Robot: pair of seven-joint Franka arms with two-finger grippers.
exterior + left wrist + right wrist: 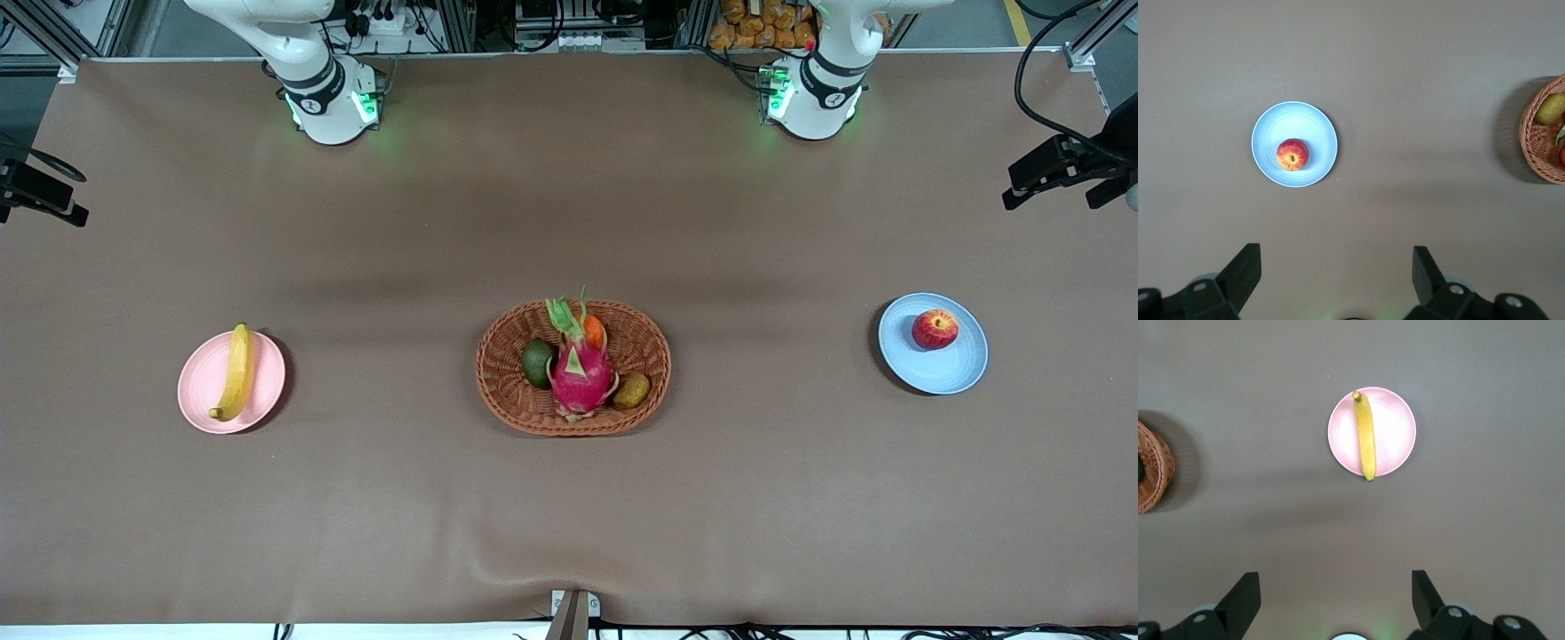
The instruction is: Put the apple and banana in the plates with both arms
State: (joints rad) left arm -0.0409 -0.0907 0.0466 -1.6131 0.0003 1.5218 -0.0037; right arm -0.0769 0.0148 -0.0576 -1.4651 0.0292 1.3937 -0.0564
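Observation:
A small red apple point(934, 329) point(1292, 155) rests on the pale blue plate point(942, 373) point(1281, 127) toward the left arm's end of the table. The yellow banana point(236, 372) point(1365, 436) lies across the pale pink plate point(204, 387) point(1395, 427) toward the right arm's end. My left gripper point(1336, 257) hangs high over bare table near its base, open and holding nothing. High up as well, my right gripper point(1336, 582) is open and empty over bare table. In the front view the arms' bases show; both hands are partly in that view.
An oval wicker basket point(511, 391) point(1531, 143) point(1157, 463) stands mid-table with a magenta dragon fruit point(582, 373), an orange-red fruit point(595, 330) and two greenish fruits. Brown cloth covers the table. My black grippers point(1062, 164) stick in at both table ends.

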